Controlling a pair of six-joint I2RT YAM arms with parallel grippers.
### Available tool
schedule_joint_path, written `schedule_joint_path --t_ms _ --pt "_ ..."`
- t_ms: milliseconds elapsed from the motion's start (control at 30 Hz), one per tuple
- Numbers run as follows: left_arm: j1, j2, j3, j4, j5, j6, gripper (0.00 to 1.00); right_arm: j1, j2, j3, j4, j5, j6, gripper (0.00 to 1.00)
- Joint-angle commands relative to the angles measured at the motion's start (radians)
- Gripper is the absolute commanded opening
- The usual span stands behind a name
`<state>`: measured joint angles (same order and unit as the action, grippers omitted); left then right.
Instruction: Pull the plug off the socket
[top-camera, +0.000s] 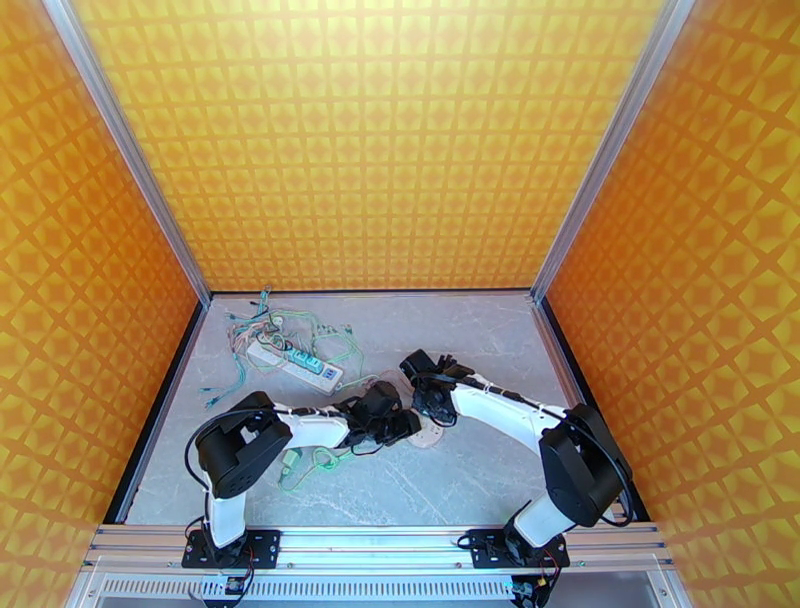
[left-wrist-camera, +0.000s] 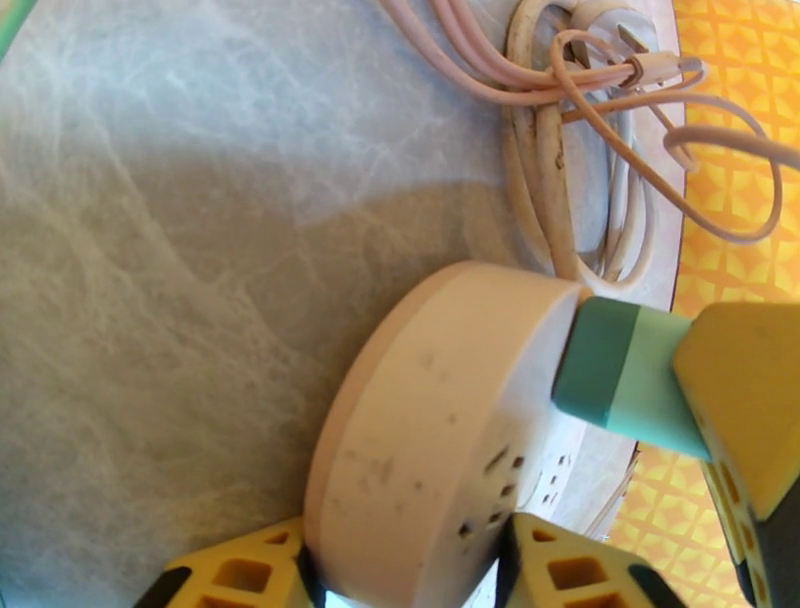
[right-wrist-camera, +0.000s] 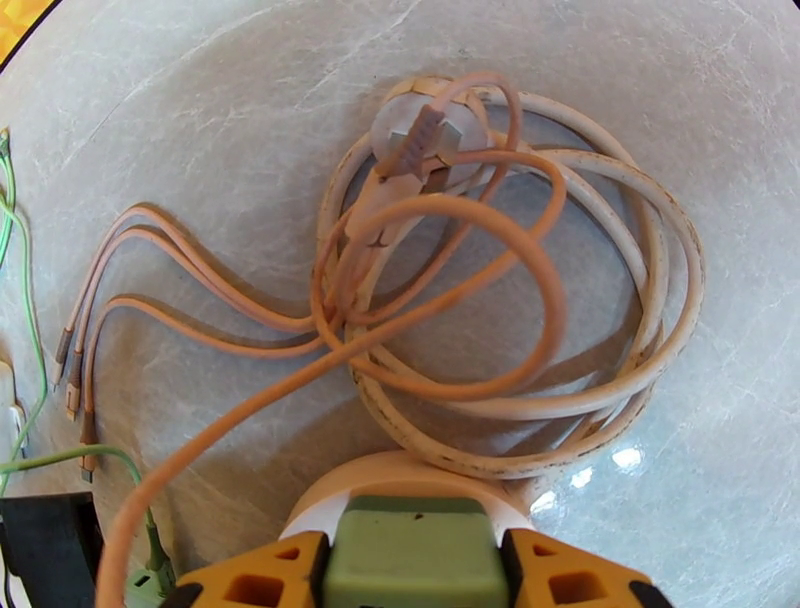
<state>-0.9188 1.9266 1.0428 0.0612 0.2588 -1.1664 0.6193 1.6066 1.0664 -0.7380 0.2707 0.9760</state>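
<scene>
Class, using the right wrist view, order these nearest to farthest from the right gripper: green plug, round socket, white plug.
1. Green plug, between the fingers, bottom centre.
2. Round socket, just beyond it.
3. White plug, top, among the cords.

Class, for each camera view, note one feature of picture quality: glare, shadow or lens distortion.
Top external: the wide lens splays the frame rails outward. Left wrist: a shadow lies on the table beside the round socket. Right wrist: glare spots on the table beside the cable.

The arms (top-camera: 310, 428) are white with black joints and cables. Their bases (top-camera: 230, 548) are black plates. Yellow fingers (right-wrist-camera: 265, 572) have square holes.
</scene>
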Motion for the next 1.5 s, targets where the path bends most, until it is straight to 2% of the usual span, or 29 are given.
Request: schedule_joint_path --t_ms 0,33,233,433,567,733,900,1167,1333,1467 --pt "-0.018 0.058 0.033 -0.272 -0.103 0.11 0.52 0.011 0.021 0.033 0.008 -0.043 -0.012 0.4" --pt "-0.021 0.06 0.048 -0.307 -0.117 0.124 0.55 0.011 0.023 0.038 0.002 -0.039 -0.014 0.4" --pt "-0.027 0.086 0.06 -0.355 -0.123 0.133 0.46 0.011 0.037 0.051 -0.008 -0.035 -0.016 0.4" --pt "-0.028 0.14 0.086 -0.406 -0.11 0.143 0.43 0.011 0.055 0.051 -0.022 -0.031 -0.037 0.4" --pt "-0.029 0.152 0.091 -0.407 -0.099 0.15 0.44 0.021 0.086 0.055 -0.001 -0.081 -0.039 0.4" --pt "-0.038 0.169 0.134 -0.436 -0.099 0.174 0.44 0.067 0.174 0.156 -0.055 -0.072 -0.046 0.4" --pt "-0.039 0.188 0.152 -0.463 -0.096 0.174 0.43 0.08 0.201 0.167 -0.032 -0.102 -0.024 0.4" --pt "-0.039 0.192 0.131 -0.464 -0.095 0.144 0.39 0.049 0.093 0.094 0.017 -0.096 -0.01 0.39" --pt "-0.039 0.193 0.109 -0.439 -0.079 0.127 0.38 -0.024 -0.028 -0.029 0.136 -0.179 0.026 0.39" --pt "-0.039 0.193 0.104 -0.43 -0.074 0.125 0.38 -0.06 -0.049 -0.04 0.144 -0.243 0.038 0.39"
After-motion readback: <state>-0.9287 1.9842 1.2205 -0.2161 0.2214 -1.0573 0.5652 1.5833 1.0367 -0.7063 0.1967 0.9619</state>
